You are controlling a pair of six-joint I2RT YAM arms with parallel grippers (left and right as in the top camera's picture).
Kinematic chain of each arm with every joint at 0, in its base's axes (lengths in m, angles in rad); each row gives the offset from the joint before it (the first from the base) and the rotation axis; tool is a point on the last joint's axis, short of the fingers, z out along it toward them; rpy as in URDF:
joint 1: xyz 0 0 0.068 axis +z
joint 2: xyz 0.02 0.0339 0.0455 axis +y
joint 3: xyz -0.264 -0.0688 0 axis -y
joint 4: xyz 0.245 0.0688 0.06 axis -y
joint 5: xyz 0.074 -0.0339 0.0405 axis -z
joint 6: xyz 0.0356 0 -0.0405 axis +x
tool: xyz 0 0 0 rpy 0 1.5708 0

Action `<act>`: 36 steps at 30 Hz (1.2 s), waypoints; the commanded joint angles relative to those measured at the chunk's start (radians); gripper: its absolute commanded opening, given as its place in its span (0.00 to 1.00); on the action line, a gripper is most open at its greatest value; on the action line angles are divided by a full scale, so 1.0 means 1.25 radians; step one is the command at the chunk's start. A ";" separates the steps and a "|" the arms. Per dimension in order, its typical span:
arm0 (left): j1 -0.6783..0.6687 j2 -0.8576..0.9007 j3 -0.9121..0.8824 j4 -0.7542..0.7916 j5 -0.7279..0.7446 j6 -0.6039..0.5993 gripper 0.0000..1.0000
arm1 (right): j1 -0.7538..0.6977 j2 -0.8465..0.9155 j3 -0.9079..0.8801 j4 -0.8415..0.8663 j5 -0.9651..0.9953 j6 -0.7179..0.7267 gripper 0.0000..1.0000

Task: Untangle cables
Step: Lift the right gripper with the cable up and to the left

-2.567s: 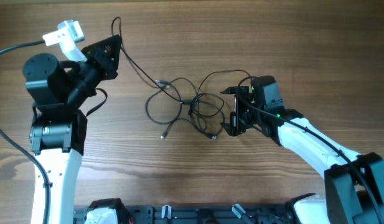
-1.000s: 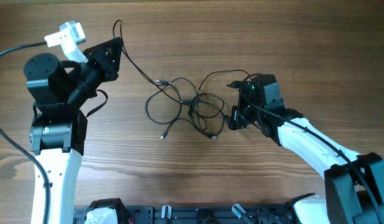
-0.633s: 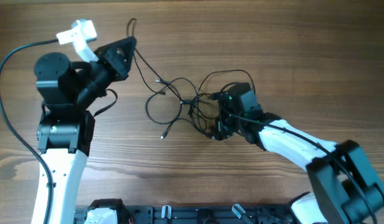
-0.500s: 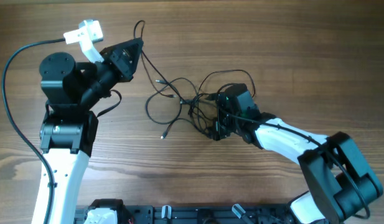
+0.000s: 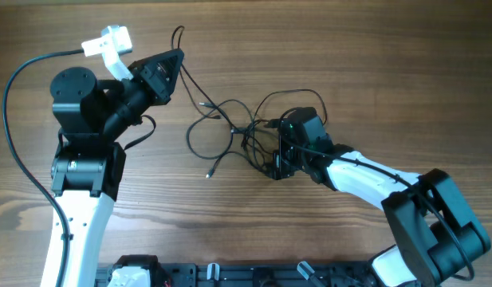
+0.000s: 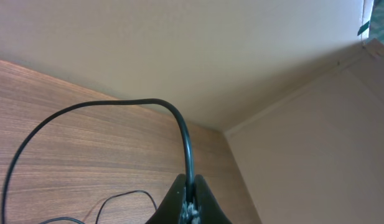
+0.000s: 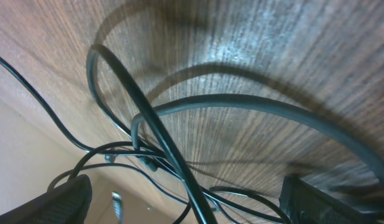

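On the left gripper [image 5: 174, 61] we are seeing the jaws pinching one cable [image 6: 187, 146] tight, holding it up off the bench [image 5: 373, 64]. On the right gripper [image 5: 277, 150] the jaws are standing wide, straddling strands of the cables [image 5: 222, 127], which are lying tangled mid-bench between both arms.

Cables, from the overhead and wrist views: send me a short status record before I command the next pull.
cables: thin black loops in a loose tangle at mid-table, not yet separated
left gripper: shut on one strand of the cables, up and left of the tangle in the overhead view
right gripper: open, at the tangle's right edge, with several strands between its fingers
table: wood grain, with the tangle lying on it
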 commanded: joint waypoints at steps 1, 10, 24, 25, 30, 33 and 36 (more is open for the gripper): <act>-0.004 0.002 0.007 0.003 0.009 -0.008 0.04 | 0.003 0.022 0.000 -0.016 0.020 0.016 1.00; -0.004 0.002 0.007 0.003 0.009 -0.008 0.04 | 0.003 0.022 0.000 0.020 0.020 0.014 0.38; -0.003 0.002 0.007 0.004 -0.004 -0.008 0.04 | 0.002 0.021 0.000 0.475 -0.078 -0.481 0.05; -0.003 0.002 0.007 0.003 -0.003 -0.008 0.04 | 0.002 0.021 0.000 0.527 -0.096 -0.502 0.04; -0.003 0.000 0.007 -0.005 -0.009 -0.008 0.04 | 0.002 0.021 0.000 0.710 -0.169 -0.512 0.05; -0.003 0.000 0.007 -0.006 -0.040 -0.007 0.04 | 0.002 0.019 0.002 0.846 -0.205 -0.502 0.04; -0.001 0.000 0.007 -0.006 -0.052 -0.007 0.04 | 0.002 0.013 0.009 0.868 -0.212 -0.479 0.05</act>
